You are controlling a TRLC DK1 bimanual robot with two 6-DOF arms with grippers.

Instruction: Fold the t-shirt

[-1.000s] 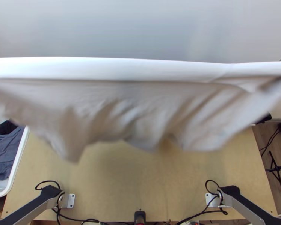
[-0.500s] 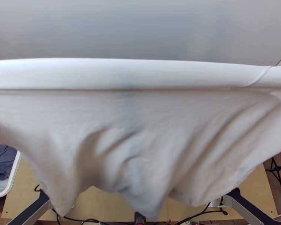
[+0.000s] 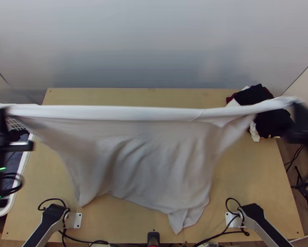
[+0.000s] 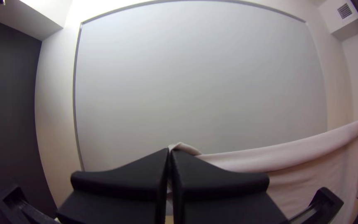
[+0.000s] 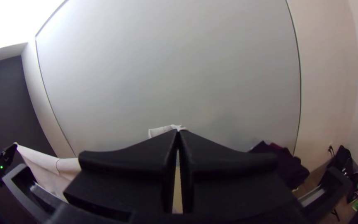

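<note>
My left gripper point(image 3: 5, 109) is at the far left and my right gripper point(image 3: 295, 103) at the far right, both blurred. Between them hangs the light t-shirt point(image 3: 154, 156), its upper edge pulled nearly straight across and its loose body draping in folds toward the table's near side. In the left wrist view, my left gripper point(image 4: 170, 151) is shut on a corner of the t-shirt point(image 4: 303, 155). The right wrist view has my right gripper point(image 5: 178, 132) shut on another bit of the t-shirt point(image 5: 162, 131). How far the cloth's lower part touches the table cannot be told.
Dark and white clothes point(image 3: 273, 117) are heaped at the table's back right corner. A white basket point(image 3: 15, 197) with dark cloth stands at the left. Cables point(image 3: 220, 234) run along the near edge of the table point(image 3: 253, 193), between the arm bases.
The t-shirt's held edge has come down, away from the top camera, and both grippers have come into that view. Its body first swung toward the near edge and now drapes lower over the table.
</note>
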